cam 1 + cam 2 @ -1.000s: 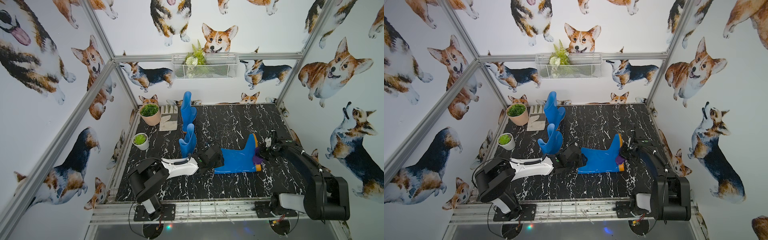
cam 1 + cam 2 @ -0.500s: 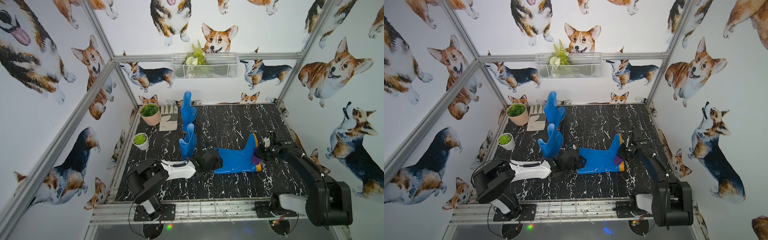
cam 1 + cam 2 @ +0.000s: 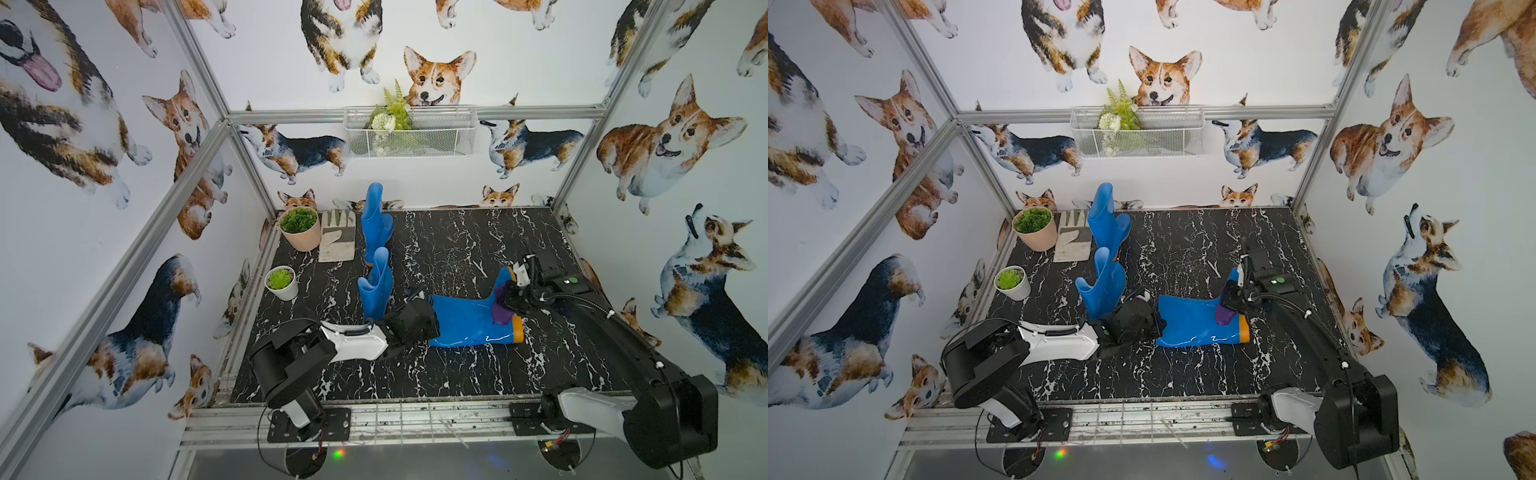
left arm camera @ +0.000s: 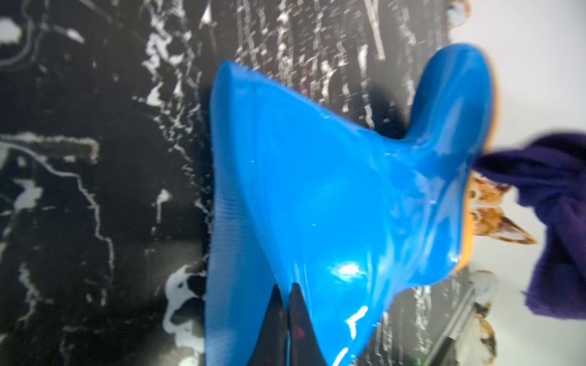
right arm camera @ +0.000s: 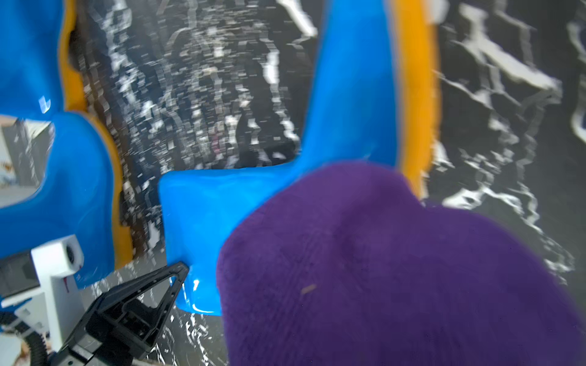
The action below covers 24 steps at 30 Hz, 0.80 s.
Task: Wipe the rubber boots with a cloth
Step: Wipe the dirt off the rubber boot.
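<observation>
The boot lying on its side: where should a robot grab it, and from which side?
Grip the boot by the open top of its shaft, coming from the end away from the sole. It lies on its side, so that rim faces sideways and its wall looks thin enough to pinch; the foot is bulky and has the cloth on it.

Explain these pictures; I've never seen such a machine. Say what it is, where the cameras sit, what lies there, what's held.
Two robot arms with two-finger grippers work at a marble table. Two pictures look down from overhead; two come from wrist cameras. One blue boot lies on its side; two boots stand upright near a work glove and two plant pots. The right gripper is shut on the purple cloth at the lying boot's foot. The left gripper is shut at its open end.
</observation>
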Available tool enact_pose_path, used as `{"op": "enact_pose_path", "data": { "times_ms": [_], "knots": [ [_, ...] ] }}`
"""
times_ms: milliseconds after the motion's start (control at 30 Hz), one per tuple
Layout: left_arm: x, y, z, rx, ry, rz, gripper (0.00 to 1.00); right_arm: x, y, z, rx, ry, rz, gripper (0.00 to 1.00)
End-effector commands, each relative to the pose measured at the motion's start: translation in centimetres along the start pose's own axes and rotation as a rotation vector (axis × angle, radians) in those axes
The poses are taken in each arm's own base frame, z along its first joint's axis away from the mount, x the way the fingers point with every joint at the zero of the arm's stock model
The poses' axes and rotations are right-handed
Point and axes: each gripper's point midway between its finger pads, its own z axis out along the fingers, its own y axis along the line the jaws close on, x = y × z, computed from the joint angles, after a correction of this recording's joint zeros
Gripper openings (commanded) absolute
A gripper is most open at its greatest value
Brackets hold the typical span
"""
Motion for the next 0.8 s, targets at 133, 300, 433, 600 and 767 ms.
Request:
{"op": "enact_pose_path", "data": {
  "times_ms": [133, 300, 433, 600, 767],
  "knots": [
    [-0.2, 0.1, -1.3, 0.041, -0.042, 0.02, 0.0, 2.2, 9.7, 5.0, -0.073, 0.072, -0.192, 0.0],
    [-0.3, 0.0, -1.5, 0.052, -0.052, 0.027, 0.0, 4.4, 13.0, 10.3, -0.076, 0.181, -0.279, 0.0],
    [-0.3, 0.2, -1.8, 0.042, -0.055, 0.034, 0.0, 5.3, 12.5, 13.4, -0.033, 0.251, -0.325, 0.0],
    [-0.4, 0.6, -1.8, 0.02, -0.059, 0.034, 0.0, 5.9, 8.2, 14.6, 0.12, 0.299, -0.382, 0.0],
    [-0.3, 0.7, -1.5, 0.01, -0.055, 0.033, 0.0, 4.8, 1.5, 13.1, 0.213, 0.305, -0.293, 0.0]
  ]
}}
